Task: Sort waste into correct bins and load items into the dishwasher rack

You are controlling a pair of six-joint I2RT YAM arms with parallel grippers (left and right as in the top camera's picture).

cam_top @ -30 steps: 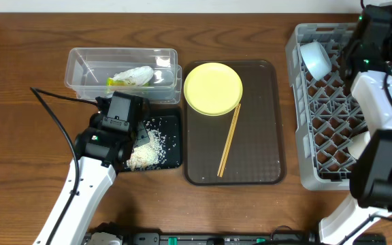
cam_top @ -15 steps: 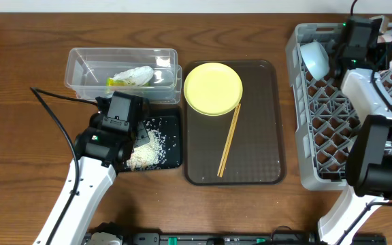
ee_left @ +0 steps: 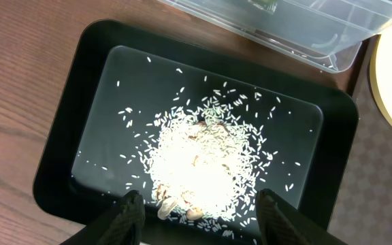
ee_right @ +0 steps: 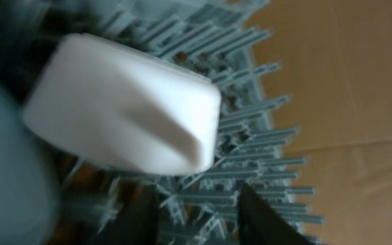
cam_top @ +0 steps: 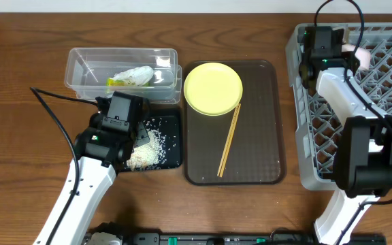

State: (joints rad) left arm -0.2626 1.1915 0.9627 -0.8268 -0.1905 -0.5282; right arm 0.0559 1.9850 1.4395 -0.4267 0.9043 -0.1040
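Observation:
My left gripper [ee_left: 203, 221] is open and empty, well above the black tray [ee_left: 60, 136], which holds a heap of loose rice [ee_left: 203, 156]. The clear tub [cam_top: 80, 64] behind the black tray holds the green wrapper [cam_top: 114, 82] and the white tissue [cam_top: 133, 75]. The yellow plate [cam_top: 213, 88] and the chopsticks [cam_top: 229, 139] lie on the brown tray [cam_top: 264, 136]. My right gripper [cam_top: 322, 42] is over the far left corner of the grey rack [cam_top: 386, 102]. It is open and empty [ee_right: 199, 218]. A pink dish [ee_right: 121, 109] lies on the rack lattice just ahead of its fingers.
A black cable [cam_top: 53, 112] runs across the table to my left arm. A pale blurred shape [ee_right: 5, 170] fills the left of the right wrist view. Bare wood lies left of and in front of the trays.
My right arm has swung left along the rack's far edge to its far left corner and now covers the white bowl seen there earlier. My left arm has not moved.

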